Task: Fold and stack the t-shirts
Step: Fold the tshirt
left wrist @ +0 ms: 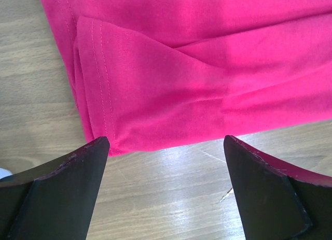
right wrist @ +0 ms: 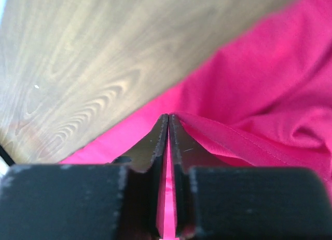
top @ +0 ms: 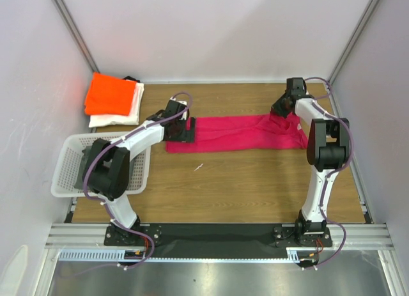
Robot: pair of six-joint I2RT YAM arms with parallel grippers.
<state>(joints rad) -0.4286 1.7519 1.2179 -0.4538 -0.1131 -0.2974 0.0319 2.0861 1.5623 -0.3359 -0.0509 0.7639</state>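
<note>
Jaws of the left arm stand wide apart and hold nothing: in the left wrist view its two dark fingers sit over bare wood, just beside the stitched hem at the left end of the magenta-pink t-shirt, whether touching the wood I cannot tell. Jaws of the right arm are clenched on that same shirt; in the right wrist view the fingers press together with a thin sliver of pink cloth caught between them and a fold of it rising over the right finger. From above, the magenta-pink t-shirt lies as a long band across the middle of the wooden counter, flat toward the left and bunched into wrinkles at the right end, where the right arm's wrist reaches it from the far side. The left arm's wrist hangs over the shirt's left end and hides that corner in the top view. In the far left corner the orange t-shirt lies folded on top of the folded white t-shirt, whose edges show beneath it at the right and near sides; this stack is well apart from the pink shirt. A white lattice basket stands at the left edge of the counter, near the stack, and the left arm's dark elbow overhangs it. A small pale fleck lies on the wood just in front of the pink band.
</note>
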